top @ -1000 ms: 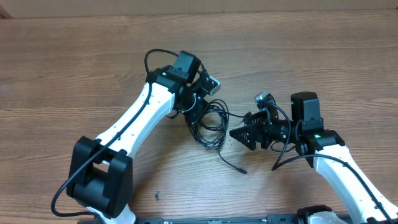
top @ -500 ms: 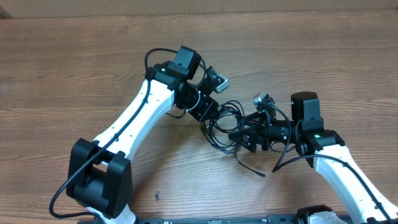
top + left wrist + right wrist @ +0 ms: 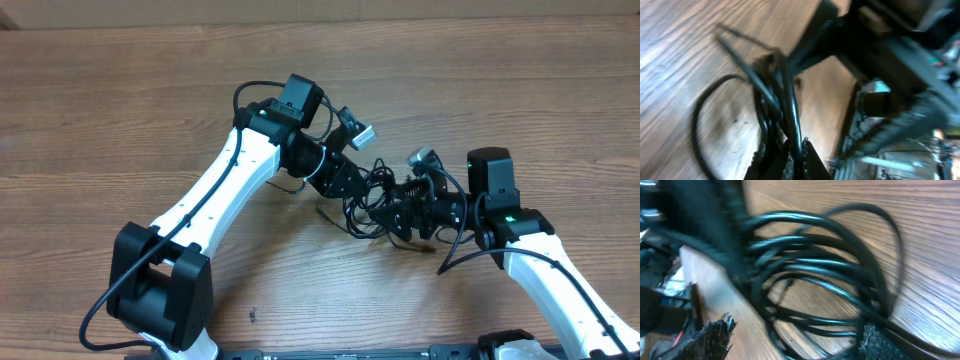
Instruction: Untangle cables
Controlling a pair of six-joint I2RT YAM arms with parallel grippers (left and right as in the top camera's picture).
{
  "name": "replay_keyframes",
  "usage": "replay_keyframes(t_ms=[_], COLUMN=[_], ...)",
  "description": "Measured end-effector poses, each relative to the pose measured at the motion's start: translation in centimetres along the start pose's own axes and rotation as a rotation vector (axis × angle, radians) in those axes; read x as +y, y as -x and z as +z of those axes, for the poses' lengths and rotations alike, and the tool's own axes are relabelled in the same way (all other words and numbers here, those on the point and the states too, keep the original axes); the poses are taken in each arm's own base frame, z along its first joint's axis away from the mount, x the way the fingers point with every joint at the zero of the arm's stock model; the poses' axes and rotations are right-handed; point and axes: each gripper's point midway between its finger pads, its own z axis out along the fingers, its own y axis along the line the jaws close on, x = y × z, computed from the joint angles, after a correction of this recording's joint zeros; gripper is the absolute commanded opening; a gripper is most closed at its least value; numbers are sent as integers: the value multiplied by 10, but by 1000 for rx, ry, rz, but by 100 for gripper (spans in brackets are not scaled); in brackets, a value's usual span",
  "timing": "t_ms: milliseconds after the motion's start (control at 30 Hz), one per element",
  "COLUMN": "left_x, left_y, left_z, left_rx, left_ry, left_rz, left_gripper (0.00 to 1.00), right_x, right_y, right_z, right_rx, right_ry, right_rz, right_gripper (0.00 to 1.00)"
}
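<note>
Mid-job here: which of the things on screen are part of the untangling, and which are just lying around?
Part of the job:
- cables, a looped black bundle
- left end effector, shut on the cables
- right end effector, open, loops between its fingers

Not part of it:
- thick arm wires
- small dark speck on the table

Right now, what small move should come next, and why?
Probably close the right gripper on one loop. The left gripper is shut on the cables, and the right wrist view shows several strands looped between the right gripper's open jaws. A second grip would likely let the arms pull the tangle apart.
</note>
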Motion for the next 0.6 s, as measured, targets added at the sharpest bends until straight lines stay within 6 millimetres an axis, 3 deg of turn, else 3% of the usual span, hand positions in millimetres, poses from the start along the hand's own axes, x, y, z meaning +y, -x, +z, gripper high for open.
replay_keyframes(t_ms=[433, 600], left_x=[-26, -29], left_y=[-6, -8], left_z=[-2, -3], left_rx=[9, 16], left_ry=[-142, -152], left_rz=[-60, -74], left_gripper=[4, 4], right_x=[-30, -32], right_y=[4, 8], right_z=[-3, -3], right_rx=[-18, -33], right_ry=[-174, -184], right_rz=[113, 132], right_gripper=[83, 71])
